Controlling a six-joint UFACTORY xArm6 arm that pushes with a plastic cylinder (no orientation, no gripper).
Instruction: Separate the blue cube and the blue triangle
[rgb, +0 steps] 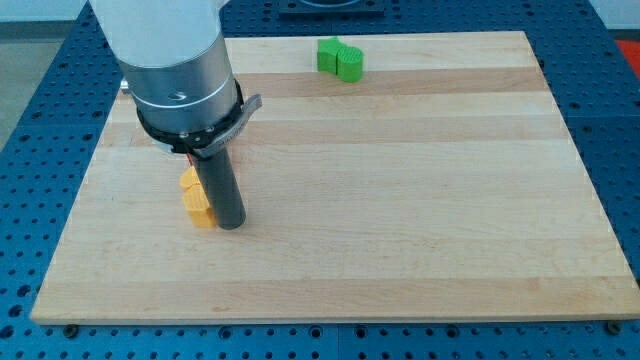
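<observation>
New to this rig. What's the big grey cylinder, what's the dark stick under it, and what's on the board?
The grey cylinder is the last section of a robot arm, coming in at the view's top left. It has no gripper and holds nothing: it ends in a straight dark rod, and my tip slides on the table top to push blocks. There is one camera, looking down at the wooden board from an angle; its mounting is not on record. My tip stands right beside a yellow block, on that block's right in the view; its exact shape is hard to tell. A green block sits near the view's top edge. The task's blue cube and blue triangle are not visible; the arm may hide them.
</observation>
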